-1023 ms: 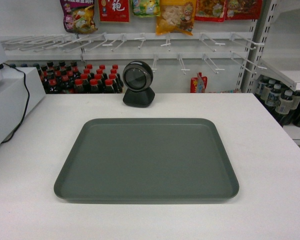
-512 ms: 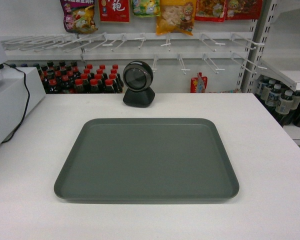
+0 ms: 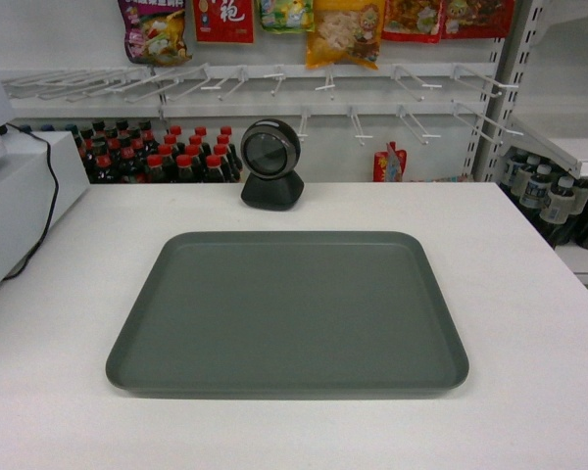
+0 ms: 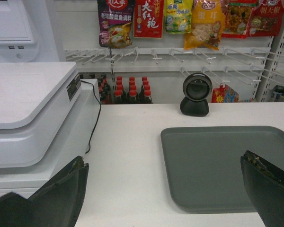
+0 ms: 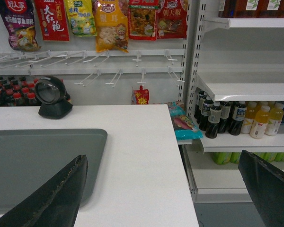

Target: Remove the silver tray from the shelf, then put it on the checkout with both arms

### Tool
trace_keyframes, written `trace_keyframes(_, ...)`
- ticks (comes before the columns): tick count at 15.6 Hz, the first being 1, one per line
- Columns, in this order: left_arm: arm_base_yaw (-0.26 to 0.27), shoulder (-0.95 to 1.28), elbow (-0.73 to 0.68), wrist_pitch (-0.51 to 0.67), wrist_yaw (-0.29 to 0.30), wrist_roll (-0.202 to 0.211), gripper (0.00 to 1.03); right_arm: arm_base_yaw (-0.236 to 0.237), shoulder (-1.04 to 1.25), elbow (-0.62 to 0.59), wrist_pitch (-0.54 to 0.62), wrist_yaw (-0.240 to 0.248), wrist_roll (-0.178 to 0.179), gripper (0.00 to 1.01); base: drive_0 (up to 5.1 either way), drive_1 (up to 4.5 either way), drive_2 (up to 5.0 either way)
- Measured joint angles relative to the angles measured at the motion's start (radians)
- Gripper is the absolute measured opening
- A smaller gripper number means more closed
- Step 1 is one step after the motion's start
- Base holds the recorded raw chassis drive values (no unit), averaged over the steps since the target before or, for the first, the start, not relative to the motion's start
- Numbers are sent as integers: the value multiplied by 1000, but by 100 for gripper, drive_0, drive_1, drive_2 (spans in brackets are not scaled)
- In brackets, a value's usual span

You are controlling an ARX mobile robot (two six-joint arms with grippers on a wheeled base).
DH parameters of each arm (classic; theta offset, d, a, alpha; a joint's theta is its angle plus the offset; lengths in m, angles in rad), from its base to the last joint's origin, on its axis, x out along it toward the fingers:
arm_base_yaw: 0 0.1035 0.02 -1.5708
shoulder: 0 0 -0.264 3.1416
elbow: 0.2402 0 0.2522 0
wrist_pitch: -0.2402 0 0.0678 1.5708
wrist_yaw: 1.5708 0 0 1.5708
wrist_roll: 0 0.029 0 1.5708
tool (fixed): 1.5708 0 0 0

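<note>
Tray (image 3: 287, 313) lies flat on table (image 3: 529, 294), in front of scanner (image 3: 271, 164), both grippers off it. Left gripper (image 4: 163, 189) fingers apart, right gripper (image 5: 161, 189) fingers apart, holding nothing. Placement looks done; back arms straight away. Clear table margin all round tray.

Silver tray (image 5: 38, 165) cut off left.
</note>
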Motion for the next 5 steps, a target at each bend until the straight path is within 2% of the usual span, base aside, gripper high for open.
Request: trace_keyframes(5,0,0,0,0,0,0,98,0,0,0,0,0,0,98,0,0,0)
